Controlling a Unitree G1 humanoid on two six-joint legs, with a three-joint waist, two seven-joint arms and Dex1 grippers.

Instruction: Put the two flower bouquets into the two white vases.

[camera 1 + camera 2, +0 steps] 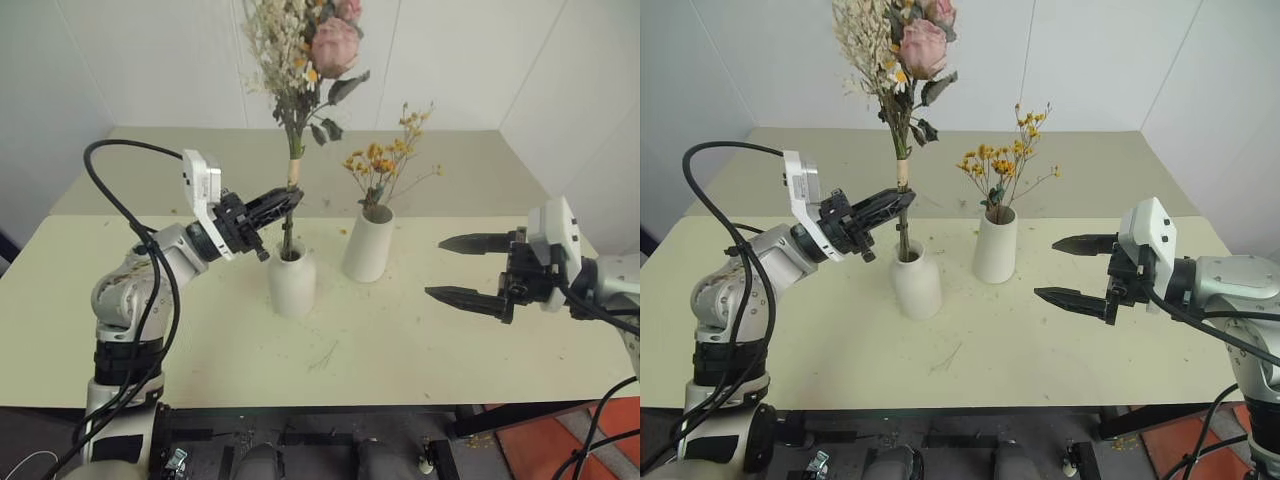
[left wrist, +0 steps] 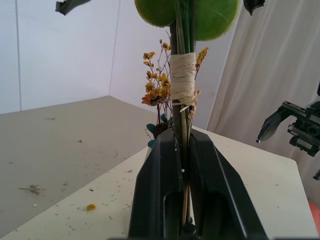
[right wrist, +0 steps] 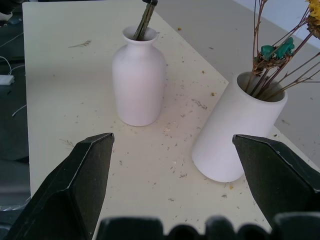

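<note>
Left eye view: left tool (image 1: 281,203) clamped on stems of rose bouquet (image 1: 310,45), just under the pale twine wrap. Bouquet upright, long axis near vertical, stem ends already inside neck of round bottle vase (image 1: 292,280). Blooms well above, tool btwn blooms & vase mouth. Left wrist view shows fingers (image 2: 160,190) tight on stems, no gap. Right tool (image 1: 472,268) spread wide, holding nothing, well apart to the right of both vases over the table (image 1: 400,350). Yellow dried bunch (image 1: 385,160) sits in taller tapered vase (image 1: 368,244), just beside the bottle vase. Key relation: vase lies straight below left tool along stem axis, so prob. only a release, maybe a bit more drop first. Left arm is the nearer one. Risk: top-heavy bunch may lean once let go.
</note>
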